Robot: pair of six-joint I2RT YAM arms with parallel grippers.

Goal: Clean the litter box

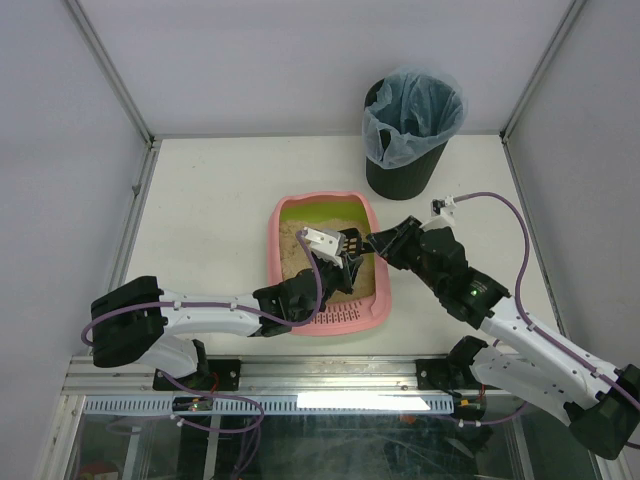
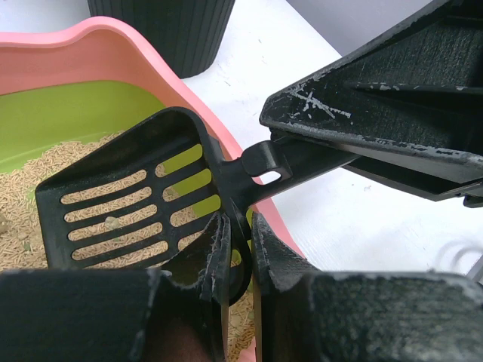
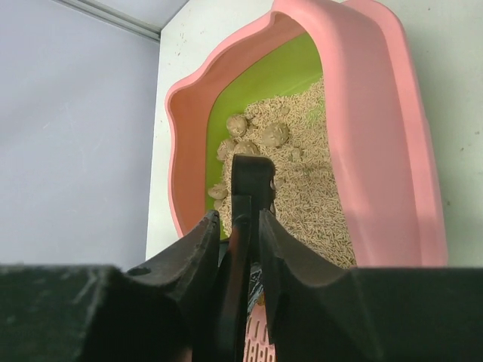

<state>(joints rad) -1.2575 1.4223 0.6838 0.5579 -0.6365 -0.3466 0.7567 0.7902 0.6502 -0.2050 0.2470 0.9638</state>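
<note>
Litter box (image 1: 273, 255), pink with lime-green end, holds clumps (image 3: 273, 136); left gripper (image 2: 240, 226) jaws pinch scoop as right gripper (image 3: 238, 215) closes on it (image 2: 121, 158)

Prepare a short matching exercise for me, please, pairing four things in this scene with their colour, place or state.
Things:
1. litter box
2. scoop
3. bin
4. clumps

Descriptions:
A. black, lined with a bluish bag
B. gripped by the left hand
C. pink rim, green inner wall
D. lying on the litter

Pairs: 1-C, 2-B, 3-A, 4-D
</note>
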